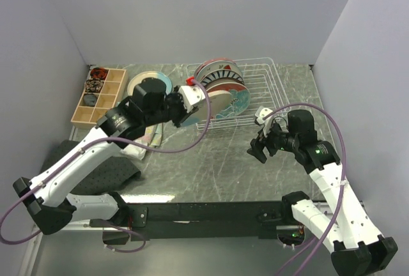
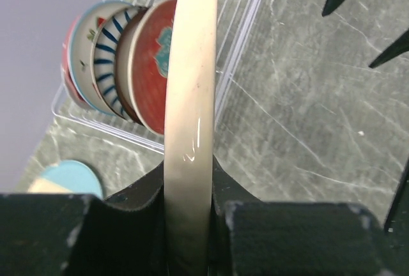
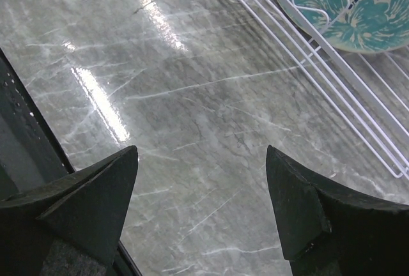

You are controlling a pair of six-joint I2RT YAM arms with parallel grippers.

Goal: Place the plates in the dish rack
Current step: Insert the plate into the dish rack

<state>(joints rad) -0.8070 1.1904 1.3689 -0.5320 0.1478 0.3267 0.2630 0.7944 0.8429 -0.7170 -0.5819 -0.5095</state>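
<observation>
From above, the dish rack (image 1: 268,78) sits at the worktop's (image 1: 211,167) far edge, with several plates (image 1: 220,75) upright inside. The left gripper (image 1: 185,100) clamps a pale plate (image 1: 214,105) at the rack's near-left corner.

Left wrist: both fingers pinch that plate's rim, seen edge-on.

Right wrist: the right gripper (image 3: 201,206) hangs wide and empty over the worktop, near the rack's wire side.

One camera hangs high at the near side, looking down over the whole counter (image 1: 211,167). The two wrist cameras ride close and low; all three catch the dish rack (image 1: 262,87).
</observation>
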